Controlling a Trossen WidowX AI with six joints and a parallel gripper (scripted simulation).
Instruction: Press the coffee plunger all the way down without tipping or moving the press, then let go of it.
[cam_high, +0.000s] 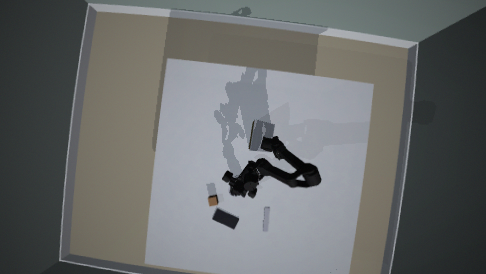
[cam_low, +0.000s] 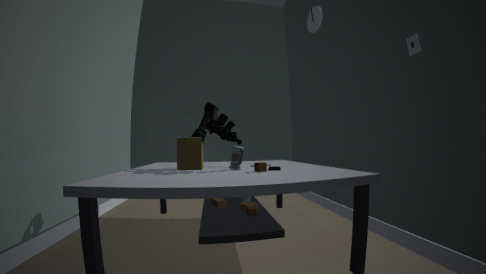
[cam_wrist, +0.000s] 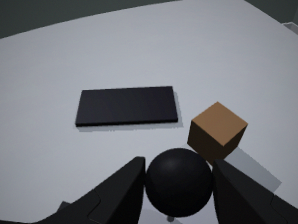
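Note:
My gripper (cam_wrist: 178, 167) (cam_low: 238, 142) (cam_high: 235, 188) is shut on the black ball knob (cam_wrist: 178, 183) of the coffee plunger, one finger on each side of it. In the exterior view the glass coffee press (cam_low: 236, 158) stands on the white table (cam_low: 300, 177) (cam_high: 325, 150) (cam_wrist: 67, 63) right below the gripper and seems to lean a little. The plunger rod is barely visible under the knob in the wrist view. From above, the arm hides the press.
A small brown cube (cam_wrist: 217, 131) (cam_high: 213, 201) (cam_low: 259, 167) sits just beyond the knob. A flat black slab (cam_wrist: 127, 106) (cam_high: 225, 218) (cam_low: 274, 168) lies further out. A grey strip (cam_high: 266, 218) lies nearby. A tan box (cam_low: 190, 153) (cam_high: 260, 135) stands by the arm's base.

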